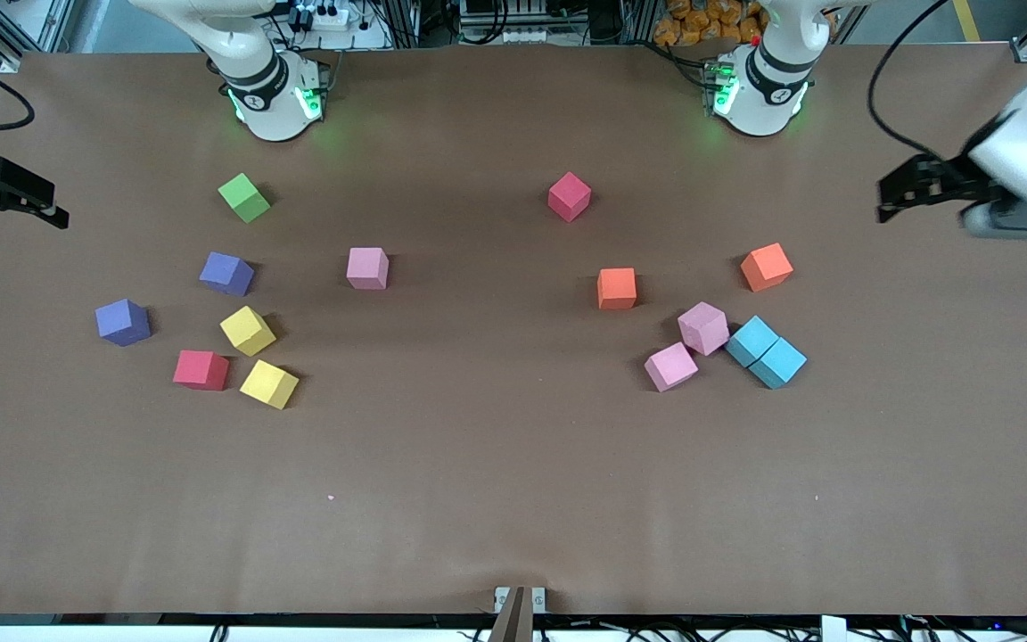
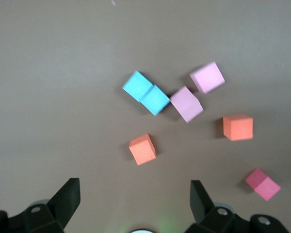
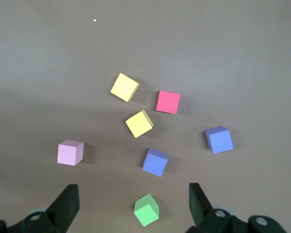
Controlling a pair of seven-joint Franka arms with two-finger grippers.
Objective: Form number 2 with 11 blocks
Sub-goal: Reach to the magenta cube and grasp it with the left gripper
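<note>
Unmarked matte blocks [image 1: 367, 268], scattered

The lower half of the bench [image 1: 513, 499] lies bare; two loose clusters of blocks [image 1: 248, 331] crowd mid-frame, with a wide gap between them.

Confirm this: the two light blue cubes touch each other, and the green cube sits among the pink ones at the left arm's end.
Wrong on the green cube. The front view shows it at the right arm's end, near the purple cubes. The two light blue cubes do touch.
</note>
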